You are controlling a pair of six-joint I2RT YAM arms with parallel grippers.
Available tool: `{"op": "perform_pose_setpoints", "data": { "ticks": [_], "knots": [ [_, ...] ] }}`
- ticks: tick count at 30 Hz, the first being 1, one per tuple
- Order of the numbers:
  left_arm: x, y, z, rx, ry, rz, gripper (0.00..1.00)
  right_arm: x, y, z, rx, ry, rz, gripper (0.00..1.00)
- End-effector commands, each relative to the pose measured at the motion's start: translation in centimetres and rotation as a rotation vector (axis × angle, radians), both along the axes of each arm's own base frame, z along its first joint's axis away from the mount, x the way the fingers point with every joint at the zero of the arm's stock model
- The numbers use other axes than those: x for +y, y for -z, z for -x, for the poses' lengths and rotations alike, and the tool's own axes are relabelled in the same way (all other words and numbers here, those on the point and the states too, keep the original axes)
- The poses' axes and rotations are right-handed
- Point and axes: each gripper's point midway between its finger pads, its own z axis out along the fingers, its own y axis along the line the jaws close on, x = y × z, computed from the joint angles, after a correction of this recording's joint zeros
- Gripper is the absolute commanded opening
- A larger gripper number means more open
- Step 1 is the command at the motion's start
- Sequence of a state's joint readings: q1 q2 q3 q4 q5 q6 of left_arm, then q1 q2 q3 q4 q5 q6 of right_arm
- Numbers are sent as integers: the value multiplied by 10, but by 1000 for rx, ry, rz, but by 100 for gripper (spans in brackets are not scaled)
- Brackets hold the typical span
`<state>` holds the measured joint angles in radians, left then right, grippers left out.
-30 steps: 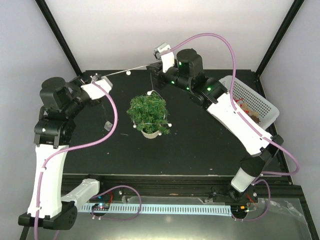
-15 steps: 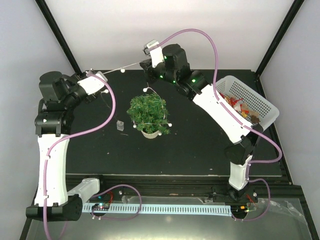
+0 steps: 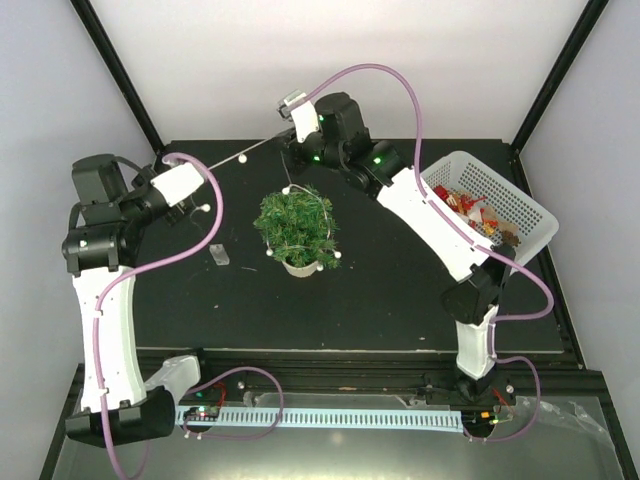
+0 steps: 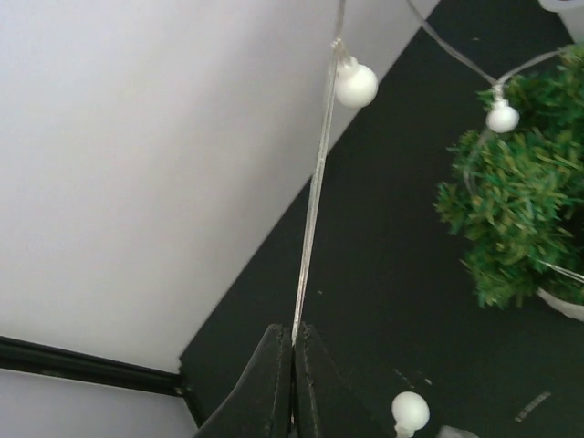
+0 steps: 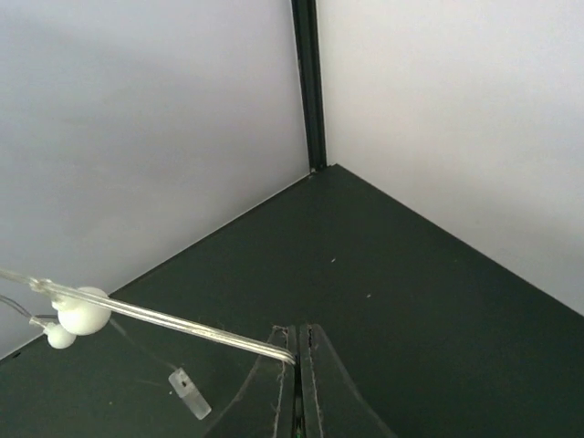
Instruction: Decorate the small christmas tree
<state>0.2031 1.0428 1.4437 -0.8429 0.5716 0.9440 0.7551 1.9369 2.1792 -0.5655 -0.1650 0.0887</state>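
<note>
L gripper (image 4: 294, 339): jaws clenched on a thin clear light string (image 4: 313, 205), pinched right at the tips. The string runs taut straight ahead from the tips. A white bulb (image 4: 355, 82) sits on it well out from the jaws. A second bulb (image 4: 410, 411) is just right of the jaws and lower.

The small christmas tree (image 4: 511, 219) is ahead and right of the L jaws, well apart, upright in its whitish pot (image 4: 564, 306) on the black table (image 4: 383, 274). The string loops over it w/ a tree-top bulb (image 4: 501, 117) at its upper edge.

R gripper (image 5: 297, 345): jaws also clamped shut on the same string, at the tips. The string leaves to the left of the jaws, w/ a far bulb (image 5: 82, 310) well left on it. A small clear tag (image 5: 189, 394) hangs under the string, left of the jaws.

Top view: the tree sits in front of the R gripper, on the near side of the stretched string. A clear block (image 3: 219, 254) lies flat between the L jaws and the tree. A white basket (image 3: 510, 190) sits well right of the R jaws, w/ ornaments inside; can't tell which.
</note>
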Motion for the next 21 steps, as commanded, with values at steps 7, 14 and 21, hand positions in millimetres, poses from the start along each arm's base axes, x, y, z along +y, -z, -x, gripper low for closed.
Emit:
{"op": "perform_pose_setpoints", "data": {
  "ticks": [7, 14, 21],
  "knots": [
    [21, 68, 23, 253, -81, 25, 1, -35, 22, -59, 40, 212, 39, 9],
    [25, 97, 18, 334, -89, 59, 2, -37, 16, -59, 24, 220, 32, 32],
    [18, 115, 19, 414, -56, 113, 2, -42, 4, -58, 17, 207, 6, 50]
  ]
}}
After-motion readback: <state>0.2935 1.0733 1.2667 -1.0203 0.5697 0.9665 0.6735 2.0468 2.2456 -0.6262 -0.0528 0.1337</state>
